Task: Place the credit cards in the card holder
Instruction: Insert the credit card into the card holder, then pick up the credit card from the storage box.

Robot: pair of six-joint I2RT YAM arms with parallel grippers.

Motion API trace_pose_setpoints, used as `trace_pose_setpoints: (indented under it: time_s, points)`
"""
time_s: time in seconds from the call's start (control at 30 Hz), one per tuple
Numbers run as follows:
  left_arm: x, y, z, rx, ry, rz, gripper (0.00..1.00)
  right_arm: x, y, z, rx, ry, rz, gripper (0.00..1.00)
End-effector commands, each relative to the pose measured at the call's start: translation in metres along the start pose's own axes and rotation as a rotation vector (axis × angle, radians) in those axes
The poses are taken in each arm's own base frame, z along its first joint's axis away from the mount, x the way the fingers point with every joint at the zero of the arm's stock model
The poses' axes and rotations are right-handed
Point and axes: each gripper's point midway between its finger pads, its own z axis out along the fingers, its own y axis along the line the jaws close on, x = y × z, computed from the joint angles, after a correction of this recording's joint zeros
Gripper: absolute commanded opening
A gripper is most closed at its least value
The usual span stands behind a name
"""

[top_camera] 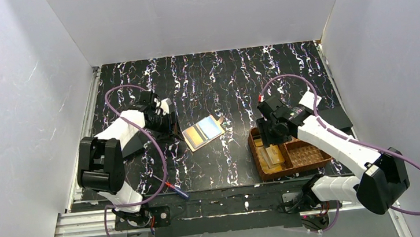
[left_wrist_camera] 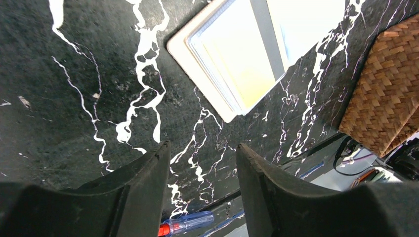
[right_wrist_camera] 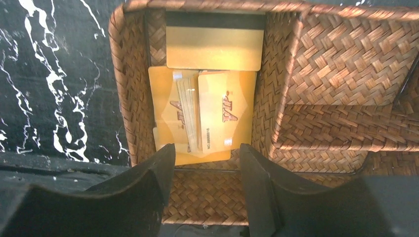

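Several gold credit cards (right_wrist_camera: 212, 106) lie piled in the left compartment of a brown woven basket (right_wrist_camera: 341, 64); they also show in the top view (top_camera: 271, 154). An open card holder with a gold part and a blue part (top_camera: 204, 132) lies on the table's middle, seen close in the left wrist view (left_wrist_camera: 247, 49). A flat black object lies at the right, partly behind my right arm. My right gripper (right_wrist_camera: 206, 147) is open and empty just above the basket's cards (top_camera: 268, 139). My left gripper (left_wrist_camera: 202, 145) is open and empty, just left of the card holder (top_camera: 172, 127).
A blue-and-red-handled screwdriver (top_camera: 177, 190) lies near the front edge by the left arm's base and shows in the left wrist view (left_wrist_camera: 190, 224). The basket (top_camera: 310, 156) stands at the front right. White walls enclose the marbled black table (top_camera: 221, 77).
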Motion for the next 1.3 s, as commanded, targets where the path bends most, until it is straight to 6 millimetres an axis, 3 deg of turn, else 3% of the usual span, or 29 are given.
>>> trace_pose_setpoints:
  time_s: [0.0,0.1,0.47,0.9,1.1,1.27]
  points:
    - [0.003,-0.009,-0.011,-0.006,-0.046,0.071,0.51,-0.015,0.002,-0.004,-0.003,-0.060,-0.005,0.56]
    - [0.003,-0.012,-0.010,-0.001,-0.051,0.072,0.51,-0.006,0.011,0.004,-0.058,-0.035,-0.012,0.55]
    - [0.006,-0.017,-0.013,0.007,-0.064,0.090,0.52,0.025,0.007,0.040,-0.003,0.086,0.087,0.59]
    - [0.006,-0.020,-0.014,0.029,-0.062,0.098,0.52,0.040,0.009,0.057,-0.009,0.136,0.121,0.62]
    - [0.006,-0.020,-0.012,0.034,-0.052,0.097,0.53,0.040,0.015,0.060,-0.042,0.131,0.123,0.57]
    - [0.007,-0.020,-0.011,0.034,-0.048,0.097,0.53,0.035,0.024,0.058,-0.089,0.123,0.131,0.42]
